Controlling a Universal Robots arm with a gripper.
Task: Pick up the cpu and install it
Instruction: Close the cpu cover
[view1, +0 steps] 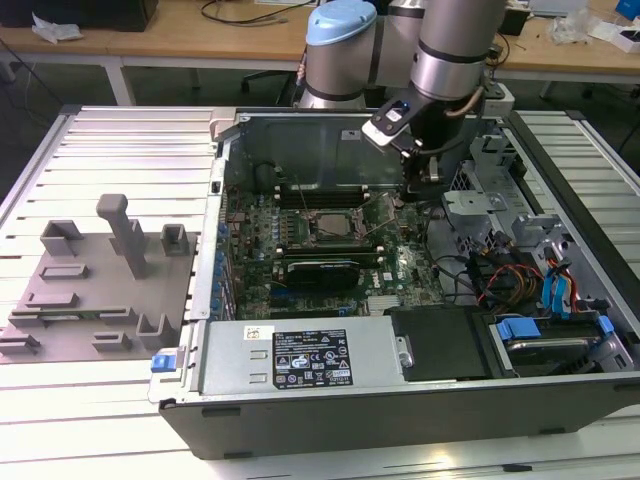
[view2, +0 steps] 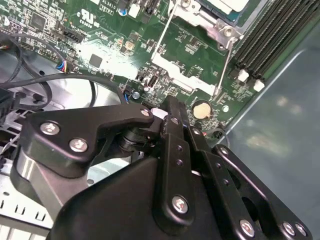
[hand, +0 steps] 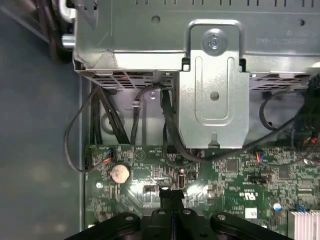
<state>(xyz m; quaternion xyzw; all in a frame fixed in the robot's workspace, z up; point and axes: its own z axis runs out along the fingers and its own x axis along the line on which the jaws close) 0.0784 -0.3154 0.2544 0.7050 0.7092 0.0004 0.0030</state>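
Observation:
My gripper (view1: 415, 185) hangs low inside the open computer case, just to the exterior view's right of the square socket frame (view1: 330, 226) on the green motherboard (view1: 300, 262). Its black fingers (view2: 174, 117) are pressed together with nothing visible between them, and they also show in the first wrist view (hand: 172, 197). A pale silvery flat piece that looks like the cpu (view2: 227, 4) lies inside the socket frame, cut off by the picture's edge. The thin wire socket lever (view2: 223, 70) runs beside the frame, a short way from my fingertips.
Grey plastic blocks (view1: 90, 280) stand on the slatted table at the exterior view's left. The power supply (view1: 300, 355) fills the case's near side. A metal drive cage (hand: 215, 75), black cables (hand: 167, 130), a coin battery (hand: 120, 173) and memory slots (view2: 272, 35) crowd the gripper.

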